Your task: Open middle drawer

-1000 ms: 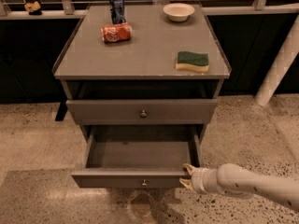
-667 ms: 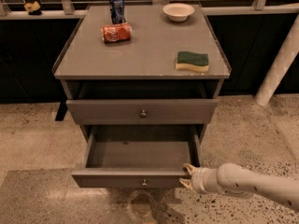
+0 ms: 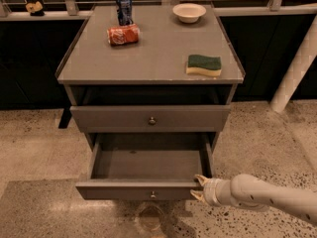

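The middle drawer [image 3: 148,163] of the grey cabinet is pulled out toward me, showing a shallow empty grey box. Its front panel carries a small round knob [image 3: 152,194]. My gripper [image 3: 198,188] sits at the right end of that front panel, close against its corner and well to the right of the knob. Its two pale fingertips [image 3: 200,179] are closed at the panel's edge. The white arm reaches in from the lower right.
The drawer above [image 3: 151,118] is shut, with its own knob. On the cabinet top [image 3: 148,53] are a blue can [image 3: 124,8], a red can on its side [image 3: 123,34], a white bowl [image 3: 189,12] and a green-yellow sponge [image 3: 204,65]. A white post [image 3: 294,73] stands at the right.
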### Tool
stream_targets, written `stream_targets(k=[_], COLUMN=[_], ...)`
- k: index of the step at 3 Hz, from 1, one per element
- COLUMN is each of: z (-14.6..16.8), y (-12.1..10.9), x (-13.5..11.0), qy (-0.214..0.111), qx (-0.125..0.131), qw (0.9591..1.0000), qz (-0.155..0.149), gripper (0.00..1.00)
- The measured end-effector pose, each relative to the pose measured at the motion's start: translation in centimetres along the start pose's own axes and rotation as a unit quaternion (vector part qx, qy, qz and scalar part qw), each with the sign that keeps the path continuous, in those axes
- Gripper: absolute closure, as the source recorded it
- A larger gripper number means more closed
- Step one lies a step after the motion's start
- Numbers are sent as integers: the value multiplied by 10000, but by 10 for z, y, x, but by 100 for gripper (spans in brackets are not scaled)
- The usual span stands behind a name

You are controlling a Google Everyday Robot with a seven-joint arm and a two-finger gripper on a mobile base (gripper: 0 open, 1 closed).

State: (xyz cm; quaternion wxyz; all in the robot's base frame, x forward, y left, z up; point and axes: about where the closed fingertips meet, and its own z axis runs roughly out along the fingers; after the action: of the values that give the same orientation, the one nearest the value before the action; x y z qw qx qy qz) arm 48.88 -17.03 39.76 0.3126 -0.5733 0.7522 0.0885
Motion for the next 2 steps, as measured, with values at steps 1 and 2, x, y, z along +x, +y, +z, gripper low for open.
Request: stream_targets(k=[1,2], z=[0,-1], y=[0,1], x=[1,2], qy=[8,8], qx=[-8,-17], qw=[10000,10000], qz=[-31,-56], gripper=[100,100])
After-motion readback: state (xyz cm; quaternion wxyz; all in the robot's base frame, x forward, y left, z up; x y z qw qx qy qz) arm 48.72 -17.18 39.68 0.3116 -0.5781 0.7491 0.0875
